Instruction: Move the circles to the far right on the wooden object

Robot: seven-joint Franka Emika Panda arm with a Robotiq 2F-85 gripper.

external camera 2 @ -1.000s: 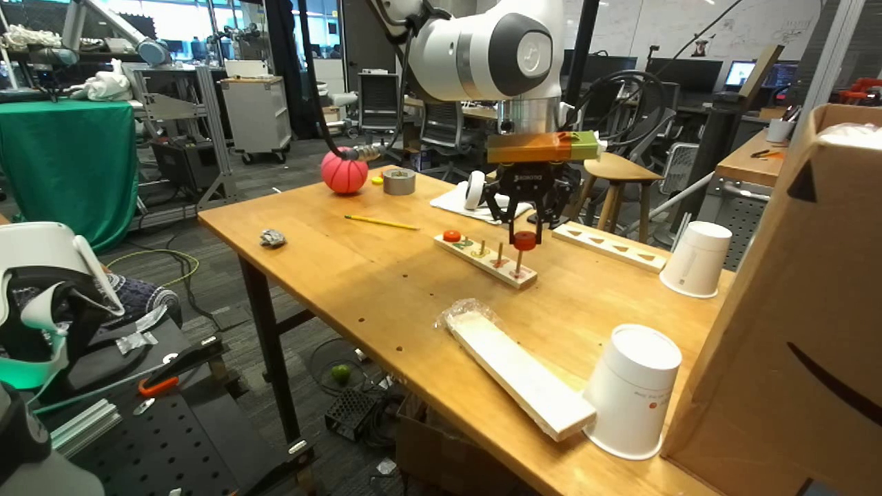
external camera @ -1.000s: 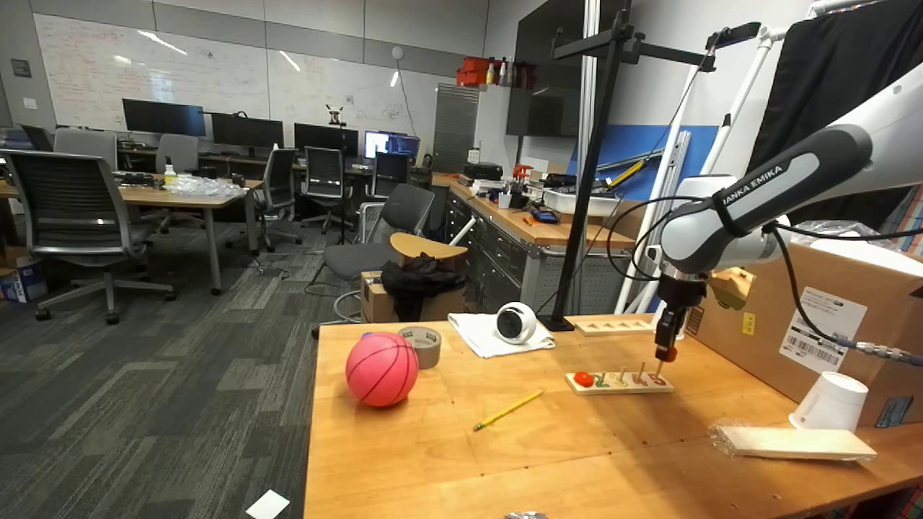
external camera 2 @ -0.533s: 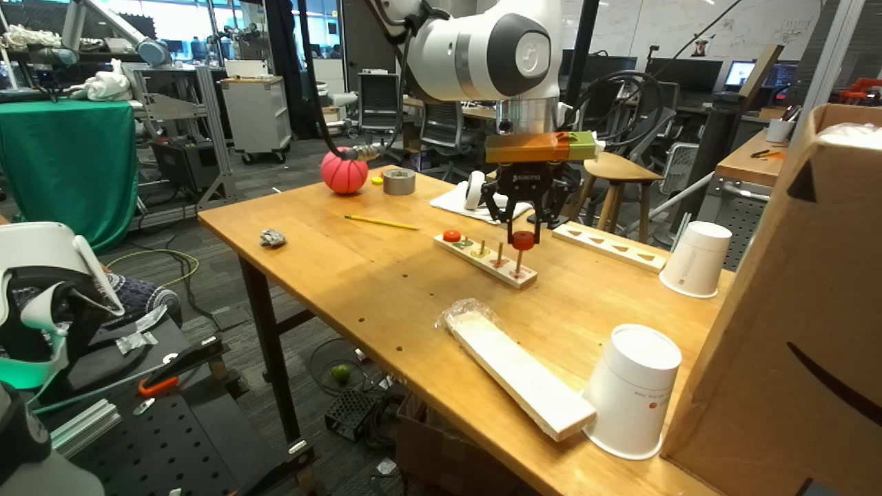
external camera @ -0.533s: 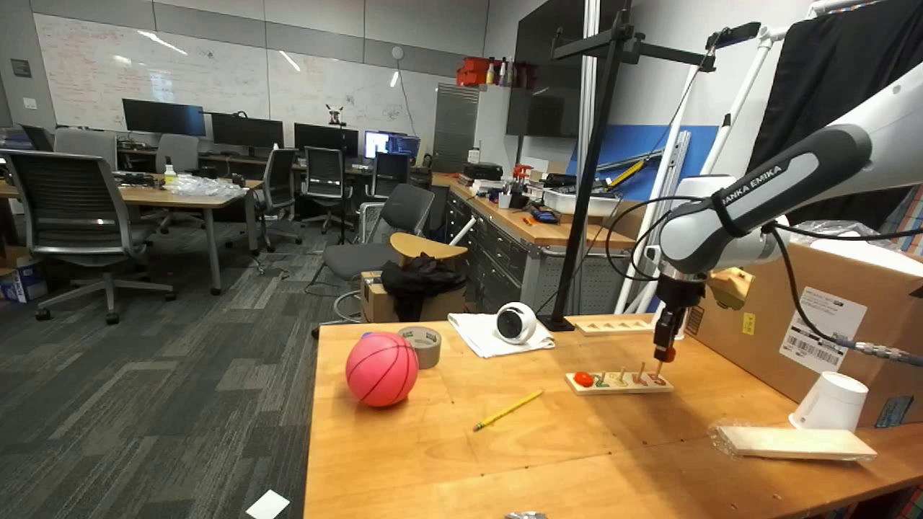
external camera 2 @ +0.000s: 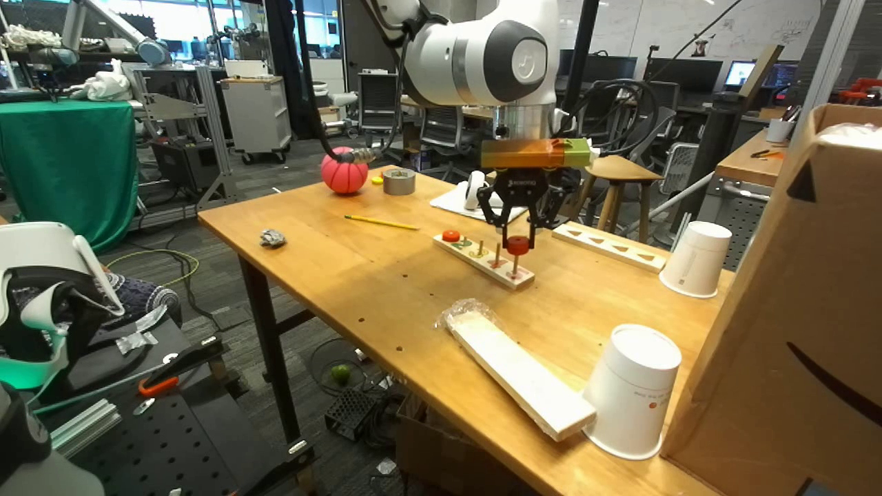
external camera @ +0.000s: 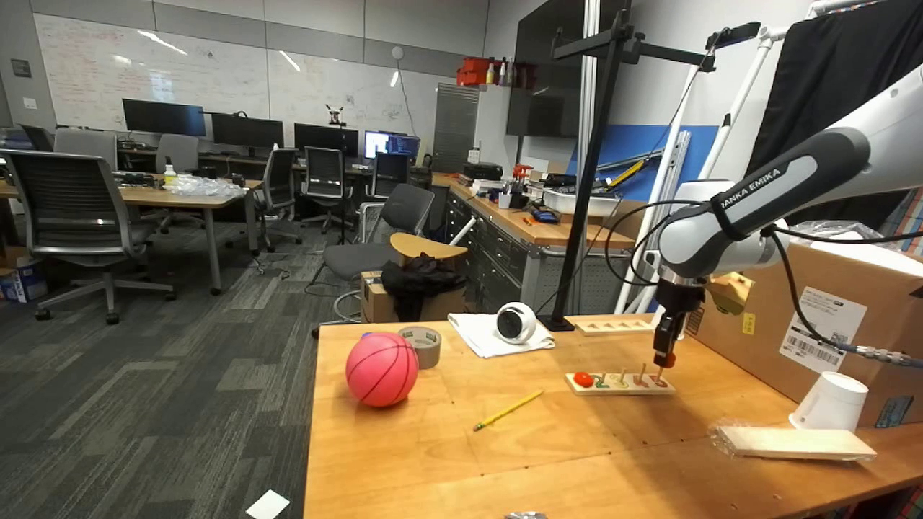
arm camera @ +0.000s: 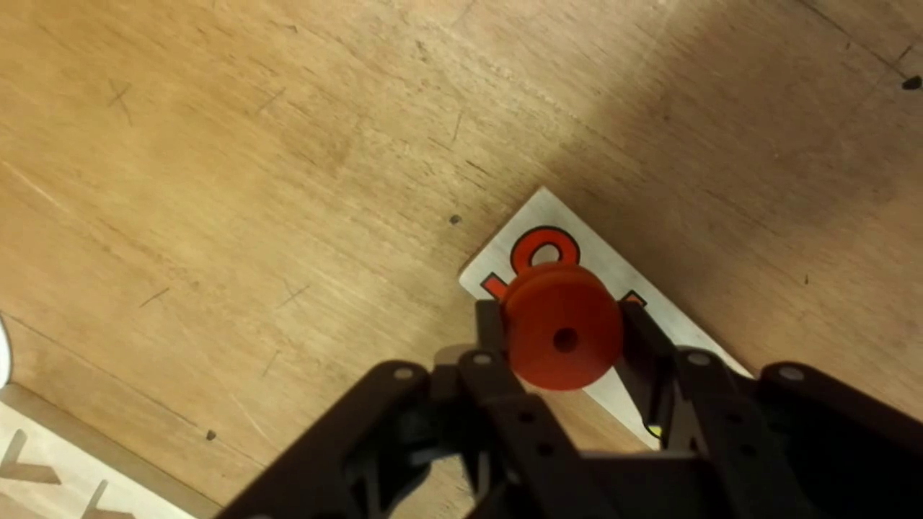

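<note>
The wooden object is a pale board (external camera 2: pixel 506 277) with painted numbers and several upright pegs; it also shows in the wrist view (arm camera: pixel 544 205). A red circle (external camera 2: pixel 450 235) sits at its number 1 end, also seen in an exterior view (external camera: pixel 583 379). My gripper (external camera 2: pixel 518 246) is shut on another red circle (arm camera: pixel 562 331), with a finger on each side. The held circle is just over the end peg (external camera 2: pixel 515 267) at the number 5 end. The circle's centre hole looks dark from above. I cannot tell whether the peg tip is inside it.
A board with triangular holes (external camera 2: pixel 606 246) and a white cup (external camera 2: pixel 696 260) lie behind. A wrapped pale plank (external camera 2: pixel 517 372) and another cup (external camera 2: pixel 632 393) are nearer the cardboard box (external camera 2: pixel 785 310). A pencil (external camera: pixel 508 411), tape roll (external camera: pixel 425 347) and pink ball (external camera: pixel 382 369) are also on the table.
My gripper has moved slightly down and a little sideways with the red circle in it. The numbered board has shifted slightly. The circle at the number 1 end stays on the board.
</note>
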